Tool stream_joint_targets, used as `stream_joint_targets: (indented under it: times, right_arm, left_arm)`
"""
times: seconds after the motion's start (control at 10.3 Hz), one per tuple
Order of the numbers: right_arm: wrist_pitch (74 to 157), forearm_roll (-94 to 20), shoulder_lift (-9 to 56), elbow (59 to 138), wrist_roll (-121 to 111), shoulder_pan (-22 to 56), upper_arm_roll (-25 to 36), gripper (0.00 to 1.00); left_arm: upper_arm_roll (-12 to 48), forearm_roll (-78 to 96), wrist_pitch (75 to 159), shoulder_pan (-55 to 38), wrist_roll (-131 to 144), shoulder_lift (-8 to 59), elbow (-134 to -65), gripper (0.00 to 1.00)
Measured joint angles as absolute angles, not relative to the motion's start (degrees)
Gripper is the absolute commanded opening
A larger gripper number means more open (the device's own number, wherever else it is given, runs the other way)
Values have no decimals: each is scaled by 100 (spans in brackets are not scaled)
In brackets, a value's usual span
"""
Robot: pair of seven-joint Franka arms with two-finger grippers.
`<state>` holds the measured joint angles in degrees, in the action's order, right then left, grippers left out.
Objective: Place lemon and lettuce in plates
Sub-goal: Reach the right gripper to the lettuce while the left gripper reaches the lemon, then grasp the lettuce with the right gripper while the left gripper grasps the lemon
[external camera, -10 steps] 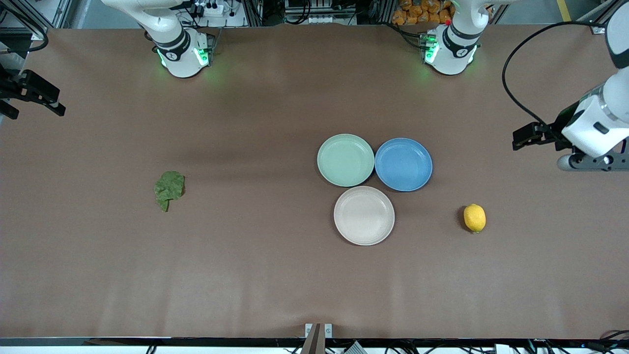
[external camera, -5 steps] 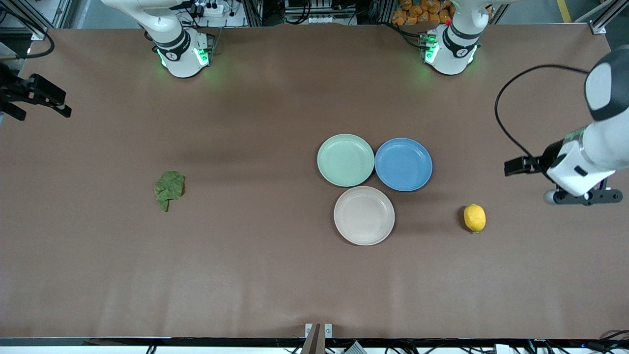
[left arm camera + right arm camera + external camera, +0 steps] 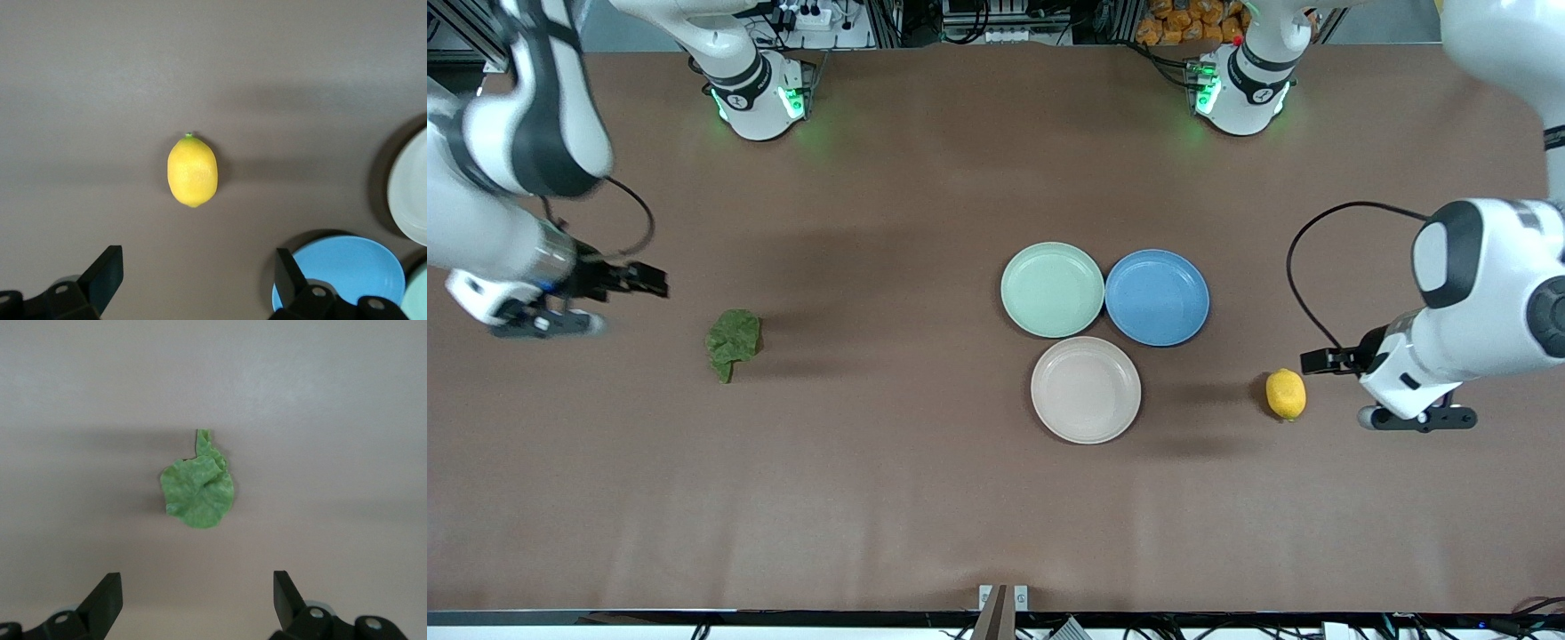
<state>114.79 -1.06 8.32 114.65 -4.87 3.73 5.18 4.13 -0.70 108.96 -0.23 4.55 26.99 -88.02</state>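
Both hands are spread wide, grasping nothing: left hand (image 3: pixel 197 283) over bare counter (image 3: pixel 925 498) at the lemon's (image 3: pixel 1286 394) 3 o'clock, right hand (image 3: pixel 197 603) at the lettuce's (image 3: pixel 733 342) 9 o'clock.

Three round shallow rimmed plates sit clustered on the brown table (image 3: pixel 925 498): the pale mint green plate (image 3: pixel 1052 290) and the blue plate (image 3: pixel 1157 297) side by side with rims touching, the blue one toward the left arm's end, and the beige-pinkish white plate (image 3: pixel 1086 389) nearer the front camera, just beside both. The small oval yellow lemon (image 3: pixel 1286 394) lies on the table well apart from the plates toward the left arm's end; the left gripper (image 3: pixel 193 283), fingers spread wide, hangs over the table just beside it. The dark green wrinkly lettuce leaf (image 3: pixel 733 342) lies far toward the right arm's end, the right gripper (image 3: pixel 197 600), likewise spread, over the table near it
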Motion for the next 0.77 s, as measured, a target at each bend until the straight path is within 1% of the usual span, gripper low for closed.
stream_joint_targets:
  times: [0.29, 0.39, 0.68, 0.77]
  right_arm:
    - [13247, -112, 1415, 12280, -450, 492, 518, 100]
    - [13632, -194, 1617, 12444, -379, 510, 519, 100]
    - [14265, -415, 2182, 12504, -301, 563, 519, 100]
    - [14397, -423, 2324, 12504, -286, 570, 519, 95]
  left_arm:
    - [420, -70, 11610, -37, 457, 3176, -8918, 100]
    - [420, -70, 11716, -40, 457, 3307, -8922, 100]
    - [412, -73, 11863, -33, 457, 3518, -8927, 100]
    - [408, -93, 11880, -28, 457, 3593, -8930, 100]
